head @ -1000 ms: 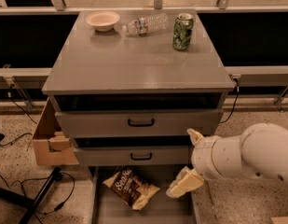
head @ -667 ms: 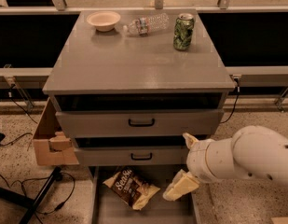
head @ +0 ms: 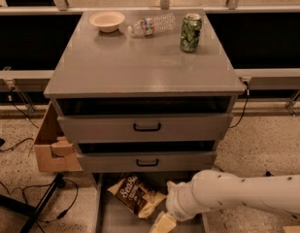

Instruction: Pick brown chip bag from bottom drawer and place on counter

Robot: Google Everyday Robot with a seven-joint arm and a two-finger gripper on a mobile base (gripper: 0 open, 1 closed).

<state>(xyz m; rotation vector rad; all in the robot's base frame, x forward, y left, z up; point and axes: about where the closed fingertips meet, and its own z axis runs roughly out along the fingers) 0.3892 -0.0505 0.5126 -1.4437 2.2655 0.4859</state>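
Observation:
The brown chip bag lies flat in the open bottom drawer, near its back under the middle drawer. My gripper is at the end of a white arm that reaches in from the right, low over the drawer and just right of the bag. Its fingers are spread open and hold nothing. The lower pale fingertip is near the bag's front corner. The grey counter is the cabinet top above.
On the counter's far edge stand a pale bowl, a lying water bottle and a green can. The two upper drawers are slightly pulled out. A cardboard box stands left of the cabinet, with cables and a black stand leg on the floor.
My arm has moved left and down, bringing the open gripper lower into the drawer and closer to the bag. The bag has not moved.

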